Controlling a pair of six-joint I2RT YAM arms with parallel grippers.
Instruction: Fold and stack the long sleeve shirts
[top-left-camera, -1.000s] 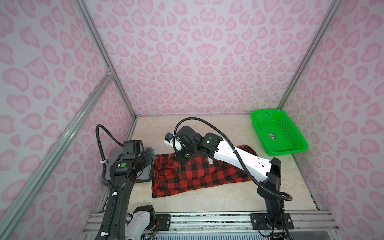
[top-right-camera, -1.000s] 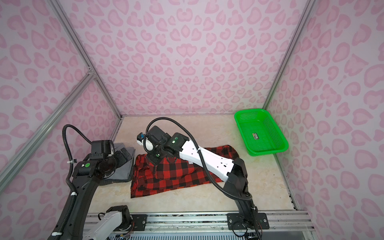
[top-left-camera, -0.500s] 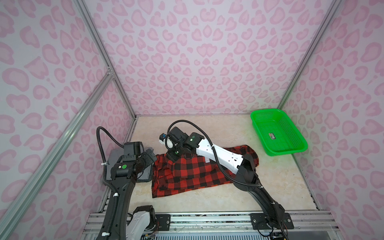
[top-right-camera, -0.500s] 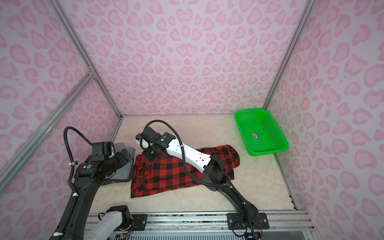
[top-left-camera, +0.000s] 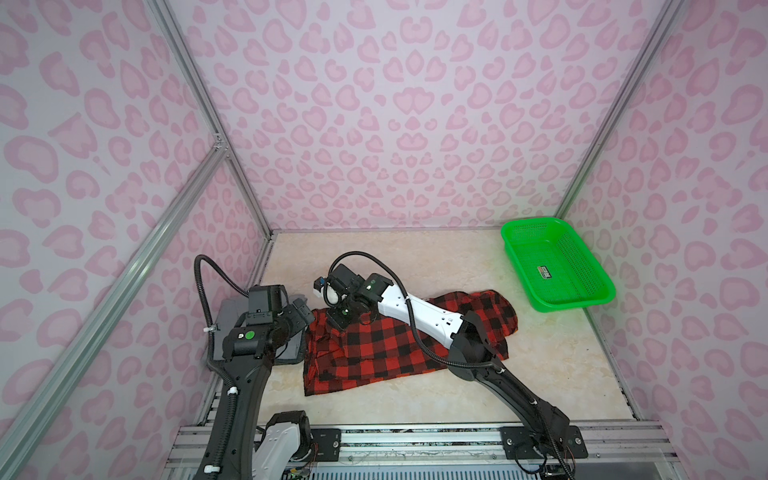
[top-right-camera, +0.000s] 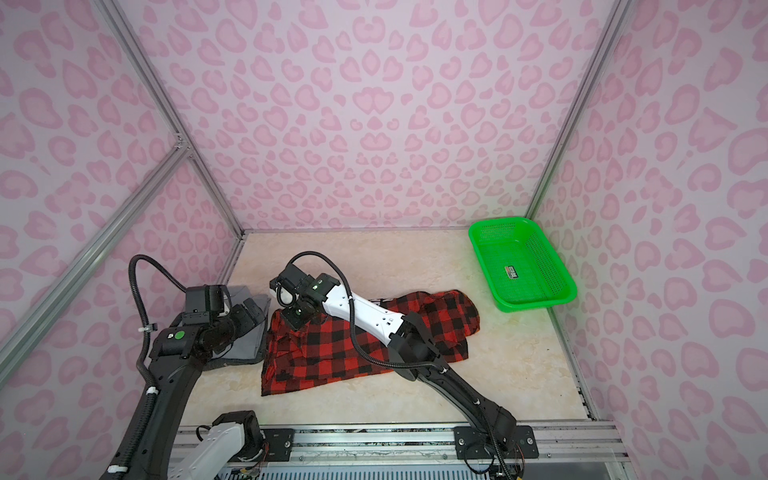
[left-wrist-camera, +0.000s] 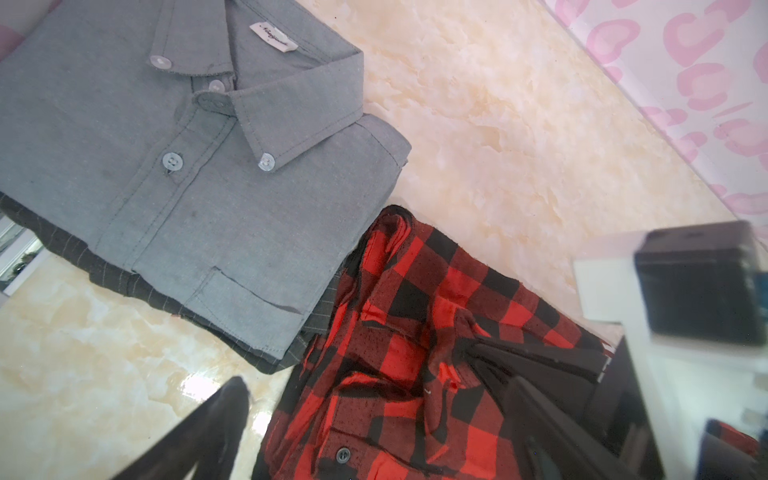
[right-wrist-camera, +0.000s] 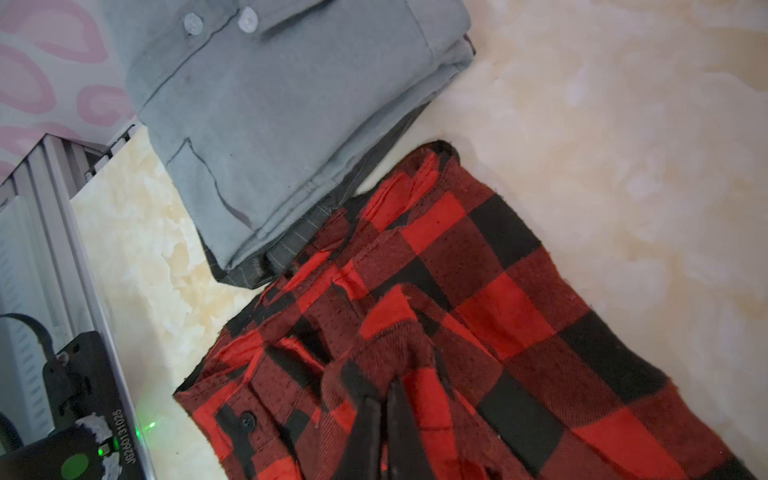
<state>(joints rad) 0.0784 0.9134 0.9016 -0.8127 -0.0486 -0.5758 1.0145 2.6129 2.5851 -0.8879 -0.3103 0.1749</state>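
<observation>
Opens on the pale marbled bench, boxed in by pink-spotted walls. Bears across its middle the red-and-black checked shirt, laid out long and rumpled, with one end bunched up toward the right. Holds the green basket at the far right corner, well apart from the grey shirt but close to the checked one (a small sticker on its floor, too small to read). Has the grey shirt at the left edge, folded into a neat block, collar and buttons up, stacked on a dark pinstriped cloth and lying just beside the checked shirt's collar end; cannot tell whether the two shirts touch, though the checked cloth meets the pinstriped edge in the left wrist view. Reaches across from the right with the white arm to set the right tool on that collar end: pressed together, pinching a fold of checked cloth drawn up into a small peak. Hangs the left tool over the meeting of the two shirts, spread wide. Shows, smallest of all, the white neck label inside the grey collar and a black button on the checked placket.
</observation>
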